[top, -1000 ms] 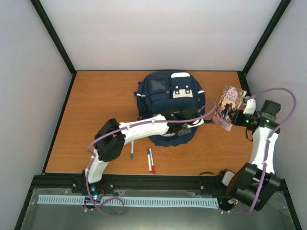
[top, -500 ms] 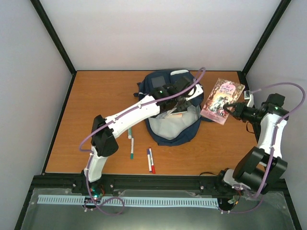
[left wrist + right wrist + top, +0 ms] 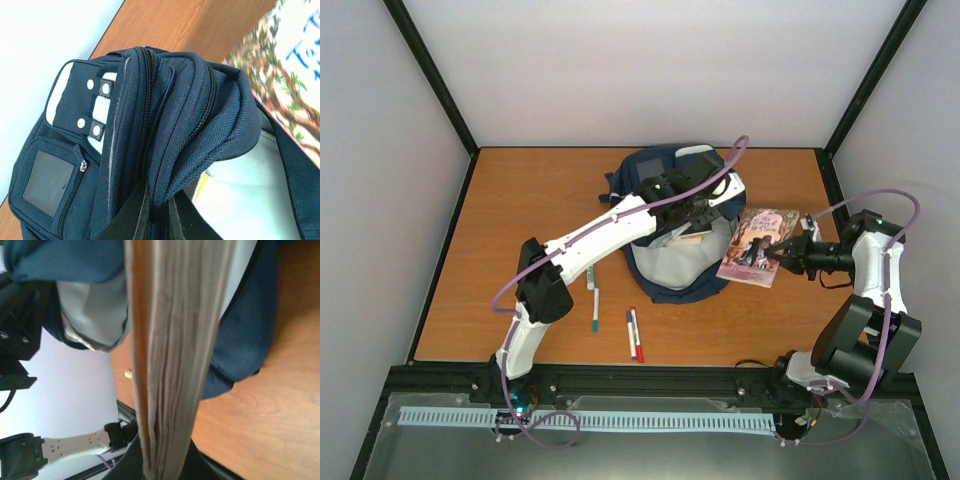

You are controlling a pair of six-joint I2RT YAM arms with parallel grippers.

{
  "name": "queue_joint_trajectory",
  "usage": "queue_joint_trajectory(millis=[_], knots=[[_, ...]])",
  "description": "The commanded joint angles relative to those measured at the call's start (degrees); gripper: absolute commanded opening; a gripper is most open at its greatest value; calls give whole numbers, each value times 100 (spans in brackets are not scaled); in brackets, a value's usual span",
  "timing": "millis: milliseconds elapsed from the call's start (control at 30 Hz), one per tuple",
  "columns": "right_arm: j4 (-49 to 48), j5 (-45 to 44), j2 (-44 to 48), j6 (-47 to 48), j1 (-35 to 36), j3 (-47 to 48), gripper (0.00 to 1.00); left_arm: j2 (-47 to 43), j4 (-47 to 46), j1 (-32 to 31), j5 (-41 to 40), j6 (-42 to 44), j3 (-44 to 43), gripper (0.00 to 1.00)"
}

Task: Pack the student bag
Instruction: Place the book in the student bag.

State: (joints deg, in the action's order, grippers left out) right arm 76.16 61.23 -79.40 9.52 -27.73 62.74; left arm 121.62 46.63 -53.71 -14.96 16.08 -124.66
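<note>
The student bag (image 3: 672, 278), navy blue with a white patch, lies in the middle of the table, its main compartment open and its grey lining (image 3: 680, 262) showing. My left gripper (image 3: 697, 217) is shut on the zippered rim of the bag's flap (image 3: 190, 125) and holds it up. My right gripper (image 3: 783, 252) is shut on a pink illustrated book (image 3: 753, 245), held flat just right of the opening. In the right wrist view the book's page edge (image 3: 175, 340) fills the middle, with the bag (image 3: 250, 330) behind it.
Loose markers lie on the table in front of the bag: a green-tipped one (image 3: 595, 311), a white one (image 3: 589, 277) and a blue and red pair (image 3: 634, 334). The enclosure walls stand close on the right, behind my right arm.
My left gripper has pulled the flap up and back, opening the bag. My right gripper has carried the book left and laid it flatter, up to the opening.
</note>
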Motion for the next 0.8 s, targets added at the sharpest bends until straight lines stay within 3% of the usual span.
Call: queue_joint_trajectory(millis=[0,200,367,767], knots=[[474,-296,-11,-400,329,-126,3,11,-369,111,-51,-15,-392,1],[416,-478,152,-671,1238,-396,3,-23,-329,120,-62,-43,-392,1],[122,11,137,-653,1989,-566,3,-138,-300,119,-93,-69,-362,1],[-554,868,-1280,-171,2777,409,3,-411,-160,126,-143,9,-398,1]])
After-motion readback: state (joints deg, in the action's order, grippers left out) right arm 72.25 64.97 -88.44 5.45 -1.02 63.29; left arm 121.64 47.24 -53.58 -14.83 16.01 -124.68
